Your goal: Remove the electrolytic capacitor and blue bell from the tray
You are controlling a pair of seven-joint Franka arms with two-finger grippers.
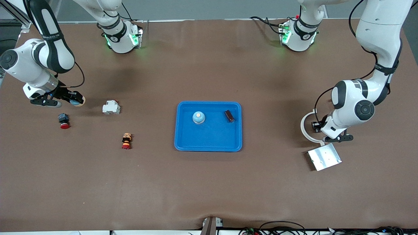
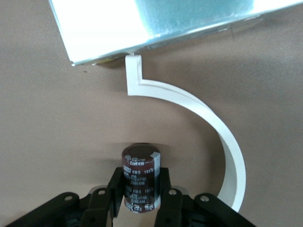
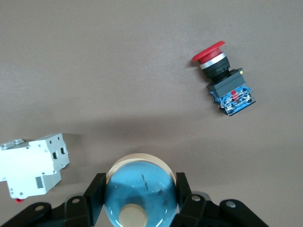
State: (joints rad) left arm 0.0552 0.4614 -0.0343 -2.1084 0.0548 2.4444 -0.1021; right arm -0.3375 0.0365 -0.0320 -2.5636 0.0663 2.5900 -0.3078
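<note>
Your left end effector (image 2: 138,189) is pinching a dark red capacitor (image 2: 140,178) up over the brown table (image 1: 209,182) at the left arm's end, just beside a white curved piece (image 2: 208,118) and a shiny metal plate (image 1: 324,156). Your right end effector (image 3: 139,198) is pinching a blue bell (image 3: 141,196) over the table at the right arm's end, near a white breaker (image 1: 111,107) and a red push button (image 1: 63,120). A blue tray (image 1: 209,143) in the middle of the table has another bell (image 1: 198,117) and another capacitor (image 1: 229,116) in it, and a second button (image 1: 126,141) lies between the tray and the red push button, nearer to the front camera.
</note>
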